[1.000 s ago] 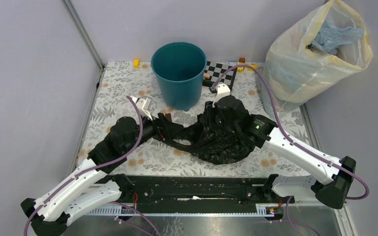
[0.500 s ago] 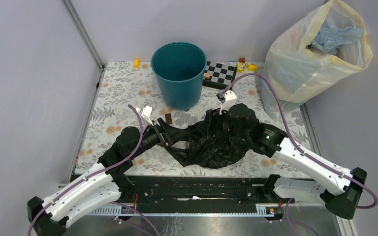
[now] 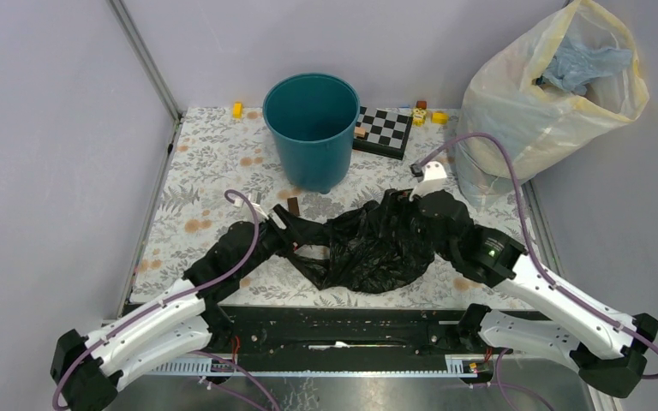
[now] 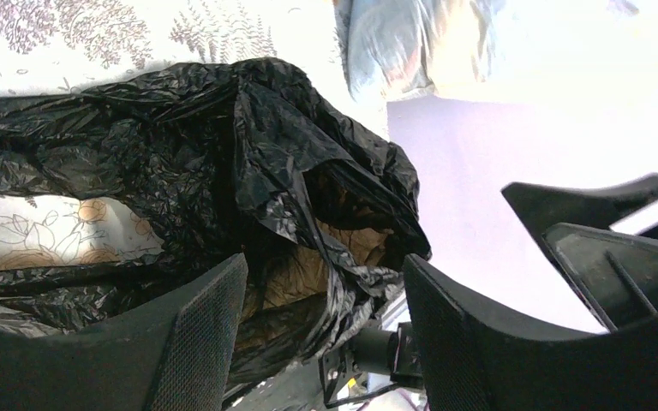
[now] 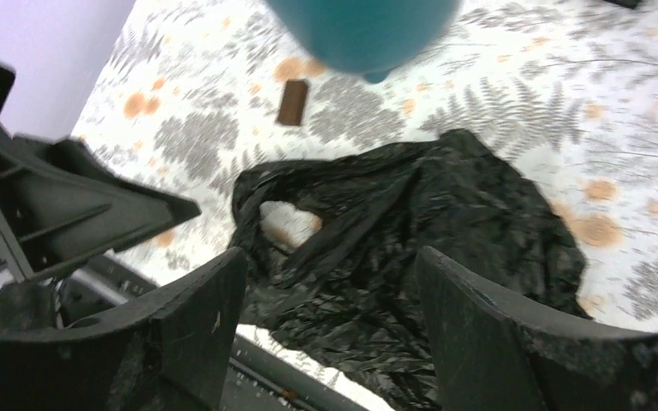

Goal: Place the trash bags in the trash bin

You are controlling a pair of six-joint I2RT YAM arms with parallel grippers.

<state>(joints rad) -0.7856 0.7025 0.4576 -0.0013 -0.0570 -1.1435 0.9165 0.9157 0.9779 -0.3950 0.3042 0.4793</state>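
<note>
Top external, trash bags (image 3: 364, 250) crumpled between two hands, left hand (image 4: 321, 291) spread around one end, right hand (image 5: 330, 274) spread over other.

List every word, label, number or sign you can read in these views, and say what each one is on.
None can be read.
No print shows on the teal trash bin, the black trash bag, the checkerboard, the translucent sack or the floral tablecloth.
The small blocks at the far edge are too small to show any marking.
</note>
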